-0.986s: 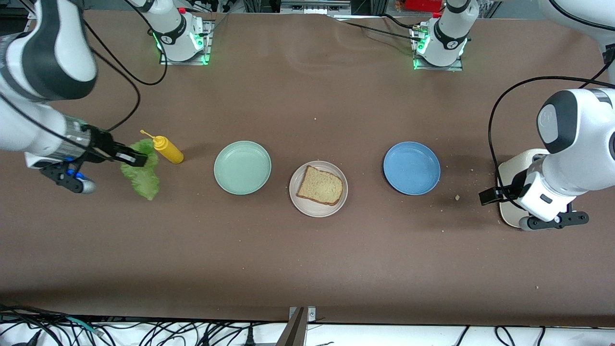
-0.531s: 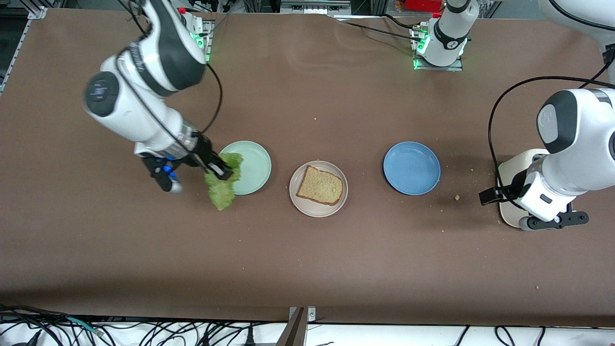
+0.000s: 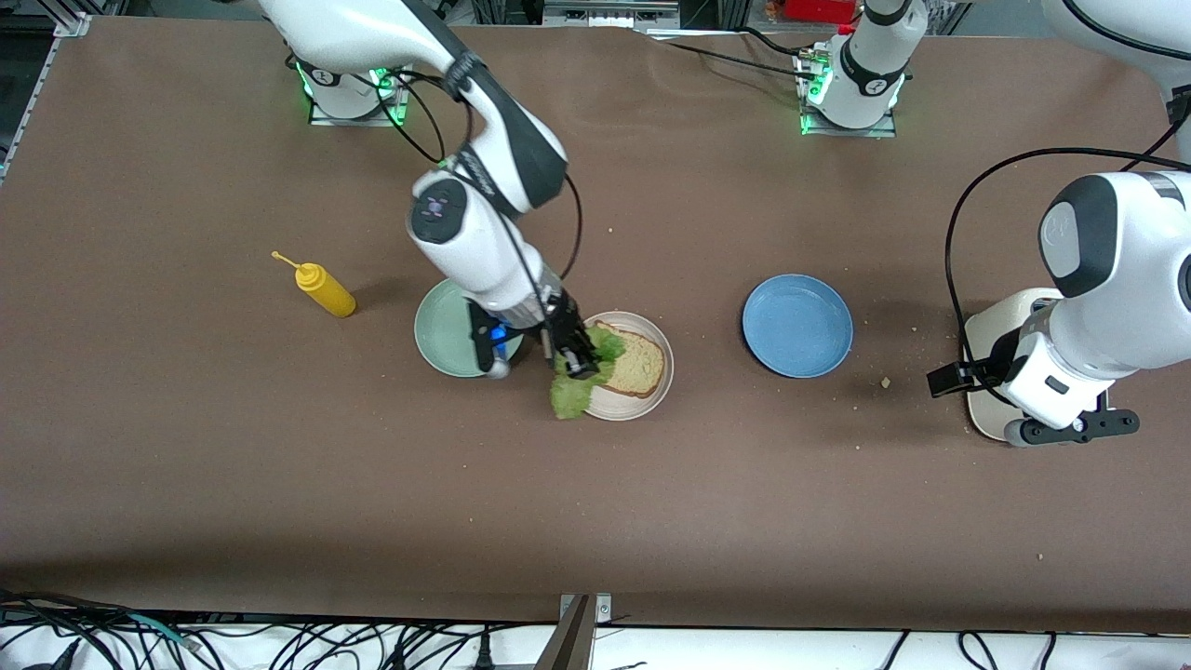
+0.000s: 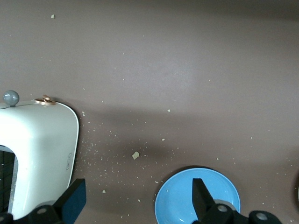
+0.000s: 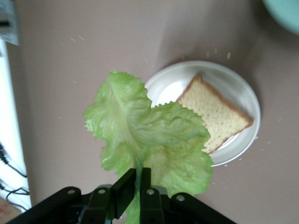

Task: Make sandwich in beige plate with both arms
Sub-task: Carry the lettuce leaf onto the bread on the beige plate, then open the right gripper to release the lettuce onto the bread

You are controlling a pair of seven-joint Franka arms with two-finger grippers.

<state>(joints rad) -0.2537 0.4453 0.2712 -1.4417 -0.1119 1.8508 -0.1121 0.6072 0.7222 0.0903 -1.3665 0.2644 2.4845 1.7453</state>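
Green and ruffled, the lettuce leaf (image 3: 579, 377) hangs from the right gripper (image 3: 575, 358), whose jaws are pinched shut on the leaf's stem end. The gripper is over the edge of the beige plate (image 3: 642, 405) that faces the right arm's end of the table. In the right wrist view the leaf (image 5: 145, 142) covers one corner of the bread slice (image 5: 216, 119) and spills out past the plate's rim (image 5: 243, 88) over the bare table.

The plate sits at the middle of the table, between the mint green plate (image 3: 442, 340) and the blue plate (image 3: 797, 325). One bread slice (image 3: 637, 363) lies flat on it; no second slice shows in any view. A yellow squeeze bottle (image 3: 321, 288) lies toward the right arm's end of the table.

The left gripper (image 4: 135, 203) waits with its jaws wide open and nothing between them, over the table beside a white appliance (image 4: 37, 154), with the blue plate (image 4: 187, 198) close by.

The step in hand looks like the lettuce layer, so the sandwich seems about a third built. The leaf is not yet centred. The next move probably calls for carrying it further over the bread, lowering it until it drapes on the slice, then opening the jaws. Released here, much of the leaf would likely land off the plate.
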